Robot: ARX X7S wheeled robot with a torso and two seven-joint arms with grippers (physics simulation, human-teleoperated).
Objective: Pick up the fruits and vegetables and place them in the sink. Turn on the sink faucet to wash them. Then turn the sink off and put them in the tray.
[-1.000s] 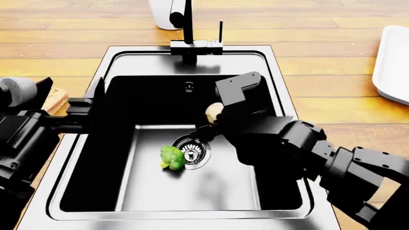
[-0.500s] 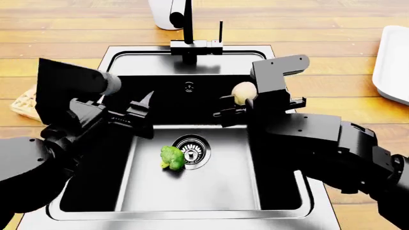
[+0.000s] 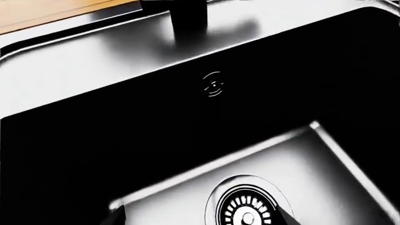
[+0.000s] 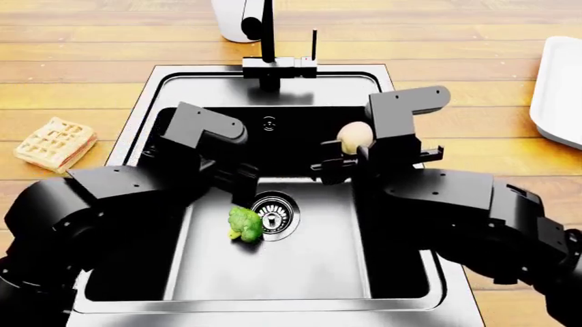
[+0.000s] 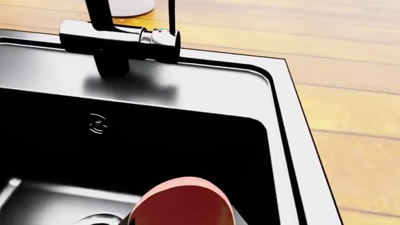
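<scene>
We saw the right gripper [image 4: 339, 160] pinching the apple [image 4: 355, 137] above the sink [image 4: 173, 85], its beige side facing the head camera. The broccoli [image 4: 244, 224] lay on the basin floor, touching the drain [image 4: 275, 214], long axis running away from us. We could tell that the left gripper [image 4: 241, 185] was spread.

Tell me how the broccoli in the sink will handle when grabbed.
The broccoli lies on its side beside the drain, so it may rock or roll if nudged. Its bumpy head probably grips better than smooth fruit. It looks small and likely light.
</scene>
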